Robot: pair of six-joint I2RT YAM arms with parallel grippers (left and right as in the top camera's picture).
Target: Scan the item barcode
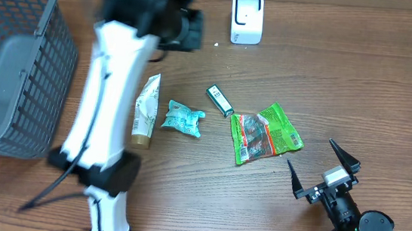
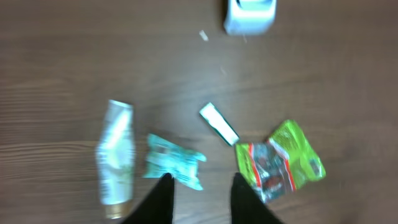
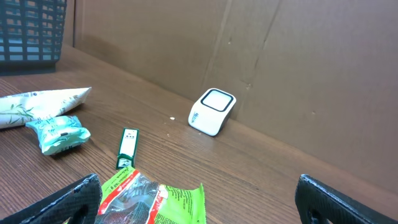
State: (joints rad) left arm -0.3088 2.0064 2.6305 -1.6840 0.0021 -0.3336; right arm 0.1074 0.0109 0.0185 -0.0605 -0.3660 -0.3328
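Note:
A white barcode scanner (image 1: 246, 18) (image 2: 249, 15) (image 3: 212, 111) stands at the back of the table. Mid-table lie a pale tube (image 1: 146, 110) (image 2: 117, 152), a teal packet (image 1: 183, 118) (image 2: 171, 158), a small green-and-white box (image 1: 220, 99) (image 2: 219, 123) and a green snack bag (image 1: 266, 134) (image 2: 280, 160) (image 3: 155, 199). My left gripper (image 1: 195, 29) (image 2: 202, 180) hovers high over the table left of the scanner, its jaws apart with nothing between them. My right gripper (image 1: 311, 152) (image 3: 198, 183) rests wide open at the front right, just right of the snack bag.
A grey mesh basket (image 1: 14, 59) (image 3: 31, 31) stands at the left edge of the table. A brown cardboard wall (image 3: 280, 62) rises behind the scanner. The left arm's white links (image 1: 109, 98) cross above the table's left half.

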